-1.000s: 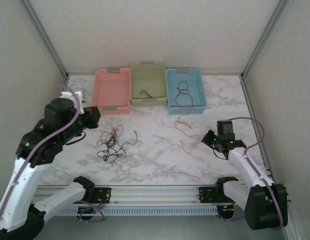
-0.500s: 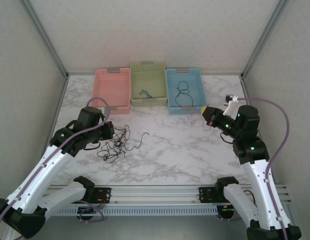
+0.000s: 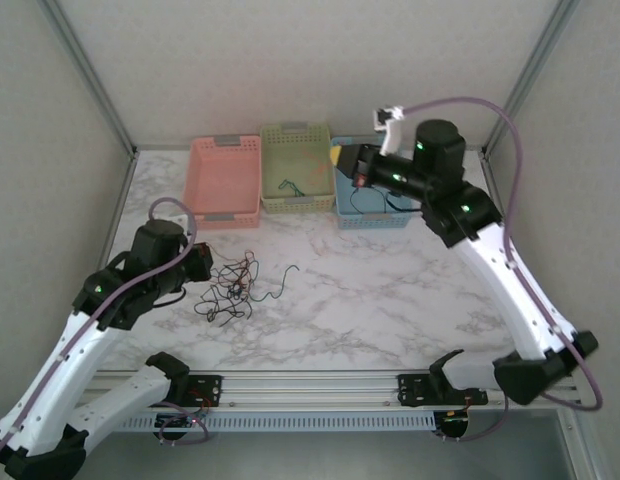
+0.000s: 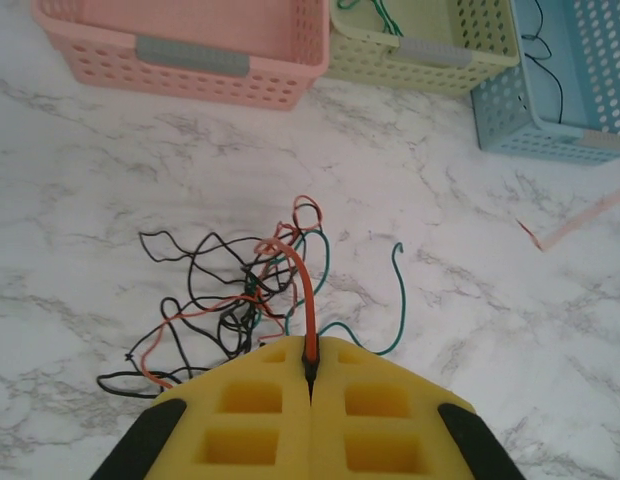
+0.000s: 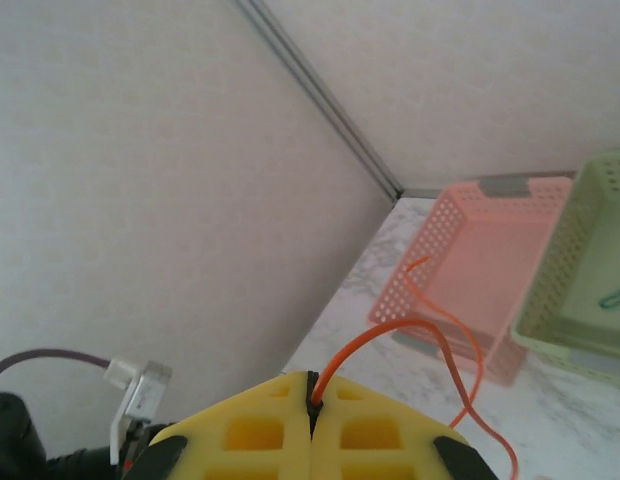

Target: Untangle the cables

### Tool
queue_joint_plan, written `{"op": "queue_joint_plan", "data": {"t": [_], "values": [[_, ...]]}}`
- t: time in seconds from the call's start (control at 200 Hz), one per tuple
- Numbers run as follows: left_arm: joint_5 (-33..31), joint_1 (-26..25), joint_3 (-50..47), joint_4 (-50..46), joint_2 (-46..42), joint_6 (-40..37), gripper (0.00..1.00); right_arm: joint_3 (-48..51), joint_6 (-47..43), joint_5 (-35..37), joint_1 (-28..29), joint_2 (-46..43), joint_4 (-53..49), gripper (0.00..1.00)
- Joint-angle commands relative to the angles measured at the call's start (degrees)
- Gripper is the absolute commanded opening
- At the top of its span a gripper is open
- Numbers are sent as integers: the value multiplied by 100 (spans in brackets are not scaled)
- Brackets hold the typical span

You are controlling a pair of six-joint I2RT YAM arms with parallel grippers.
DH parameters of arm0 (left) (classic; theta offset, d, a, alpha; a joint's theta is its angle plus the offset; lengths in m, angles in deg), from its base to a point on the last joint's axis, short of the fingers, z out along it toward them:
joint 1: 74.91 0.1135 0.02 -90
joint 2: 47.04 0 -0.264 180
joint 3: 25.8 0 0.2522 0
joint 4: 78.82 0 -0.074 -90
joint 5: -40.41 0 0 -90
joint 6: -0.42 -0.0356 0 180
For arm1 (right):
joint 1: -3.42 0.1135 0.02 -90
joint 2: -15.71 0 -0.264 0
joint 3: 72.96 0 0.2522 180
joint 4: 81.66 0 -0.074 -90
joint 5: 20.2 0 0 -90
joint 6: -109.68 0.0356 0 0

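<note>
Here, the left pincer (image 4: 310,372) is clamped shut on a red-orange strand (image 4: 306,300) of the tangled thin red, green and black cables (image 3: 230,290) on the white marble table (image 3: 390,290), centre-left. The right pincer (image 5: 310,400), likewise closed, pinches a thin orange wire (image 5: 390,325) above the blue plastic basket (image 3: 375,217).

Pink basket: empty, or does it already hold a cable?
Empty. The pink basket has a bare floor from above and in the right wrist view; the green basket beside it holds a green cable.
</note>
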Motion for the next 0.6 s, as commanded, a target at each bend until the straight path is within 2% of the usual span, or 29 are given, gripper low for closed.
{"op": "queue_joint_plan", "data": {"t": [0.0,0.26,0.355,0.591], "values": [[-415,-12,105,-453,-153,-107,0,-777,-205,163,266,690,140,0],[-625,-12,-194,-450,-466,-142,0,-3121,-263,117,687,2943,-8,0],[-665,-12,-282,-416,-537,-141,0,-3973,-19,83,709,3874,55,0],[-613,-12,-364,-342,-697,-186,0,-7070,660,-213,755,6524,-175,0]]}}
